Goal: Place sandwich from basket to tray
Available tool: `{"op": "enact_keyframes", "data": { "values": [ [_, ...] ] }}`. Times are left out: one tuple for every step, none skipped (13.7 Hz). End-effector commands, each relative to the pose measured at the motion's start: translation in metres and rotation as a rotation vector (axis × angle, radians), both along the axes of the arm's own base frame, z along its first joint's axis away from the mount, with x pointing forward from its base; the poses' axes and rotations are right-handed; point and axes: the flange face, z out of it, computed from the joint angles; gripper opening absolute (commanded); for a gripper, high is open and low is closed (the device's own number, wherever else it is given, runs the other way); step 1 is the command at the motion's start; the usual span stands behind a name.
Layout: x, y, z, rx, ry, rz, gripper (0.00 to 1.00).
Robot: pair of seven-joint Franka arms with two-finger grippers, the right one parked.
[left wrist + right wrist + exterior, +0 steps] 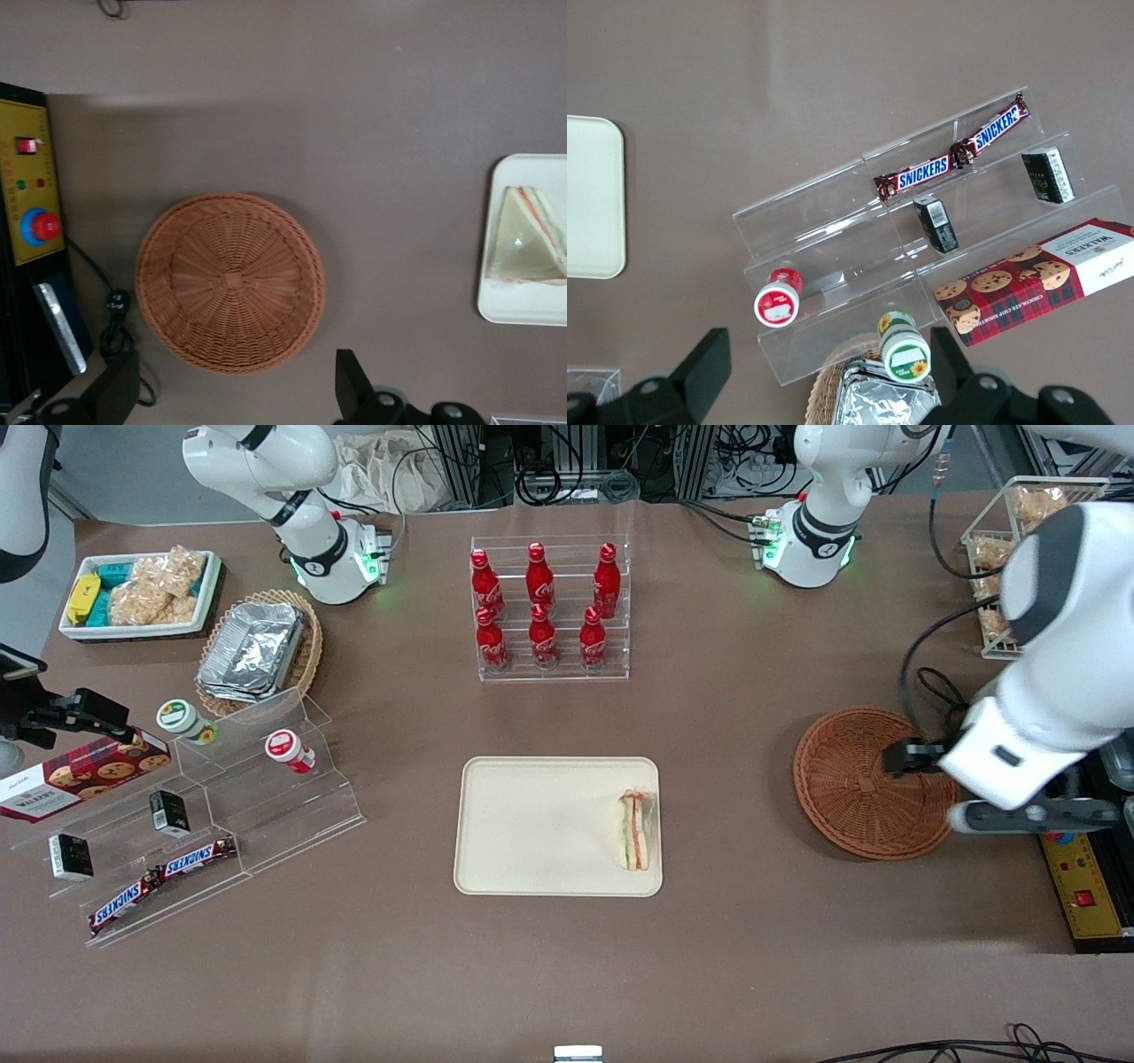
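The sandwich [634,831] stands on its edge on the tray [532,824], close to the rim at the working arm's end. It's not in the basket [855,784], which is well apart from the tray and has nothing in it. The gripper [235,390] hangs up over the basket w/ its fingers [350,382] spread wide, holding nothing. A yellow control box [27,190] sits near the basket.
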Motion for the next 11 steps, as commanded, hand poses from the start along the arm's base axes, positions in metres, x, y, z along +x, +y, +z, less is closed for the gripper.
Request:
{"op": "enact_keyframes", "data": {
  "values": [
    [-0.015,0.017,0.022,-0.005,-0.010,0.000,0.99],
    [-0.015,0.033,0.023,-0.007,-0.011,0.024,0.99],
    [-0.016,0.037,0.024,-0.006,-0.009,0.029,1.00],
    [-0.019,0.039,0.026,-0.001,0.001,0.015,1.00],
    [-0.021,0.041,0.026,0.001,0.013,-0.005,1.00],
    [-0.021,0.050,0.025,0.009,0.021,0.011,1.00],
    [-0.023,0.048,0.027,0.006,0.020,0.018,1.00],
    [-0.024,0.057,0.029,-0.006,0.020,0.050,1.00],
    [-0.024,0.063,0.029,-0.025,0.020,0.070,1.00],
    [-0.025,0.063,0.031,-0.037,0.017,0.074,1.00],
    [-0.025,0.063,0.032,-0.037,0.015,0.075,1.00]
  ]
}}
